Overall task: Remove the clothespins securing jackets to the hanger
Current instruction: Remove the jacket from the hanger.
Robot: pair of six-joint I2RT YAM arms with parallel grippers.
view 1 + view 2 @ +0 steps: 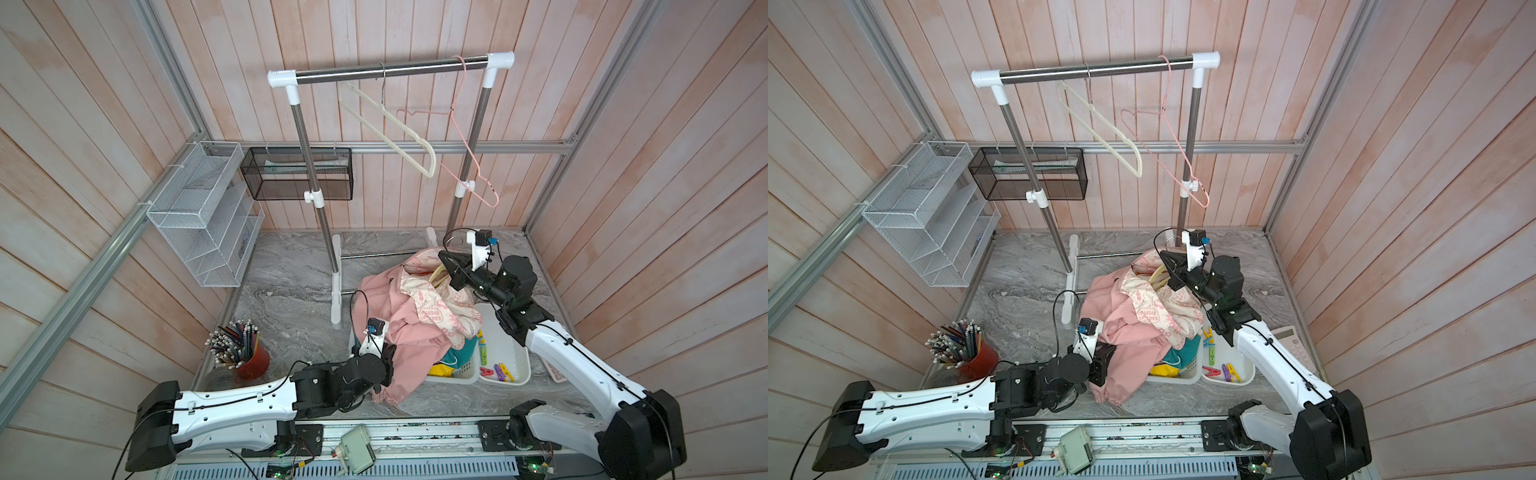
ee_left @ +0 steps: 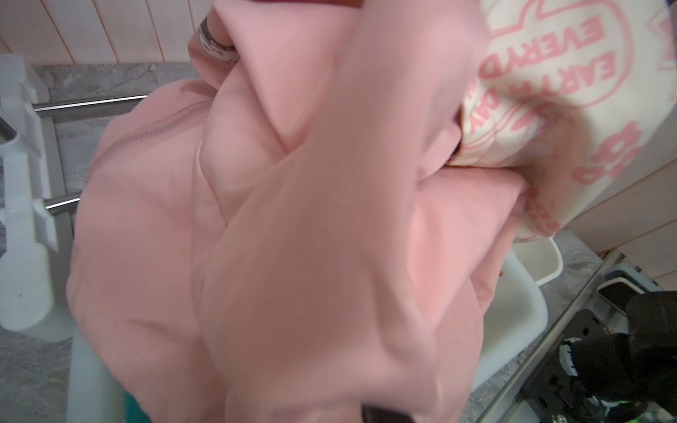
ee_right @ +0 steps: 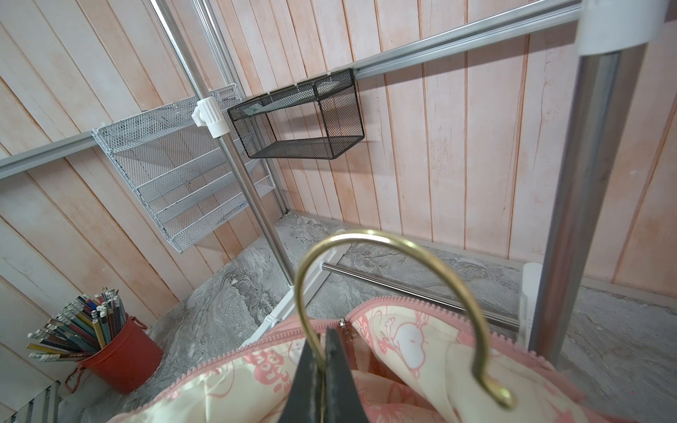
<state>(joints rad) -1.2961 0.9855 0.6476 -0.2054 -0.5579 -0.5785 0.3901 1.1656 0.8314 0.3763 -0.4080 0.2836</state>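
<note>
Jackets: pink jacket (image 1: 395,320), cream printed lining showing, heaped over a white basket (image 1: 457,377) toward the surface's front right; teal and yellow cloth underneath.
Clothespins (image 1: 503,372): loose in a white tray (image 1: 528,357) beside the basket, near the right edge.
Hanger hook (image 3: 366,232): brass, pinched by the clenched right gripper (image 3: 322,359).
Left gripper (image 1: 388,362): buried in pink fabric; its state cannot be told.

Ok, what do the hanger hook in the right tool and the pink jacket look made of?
The hanger hook: thin metal wire, brass-coloured and glossy, judging by its bright highlights. The pink jacket: soft matte cloth that folds and creases; its cream printed lining looks smooth and thin, like woven cloth.
</note>
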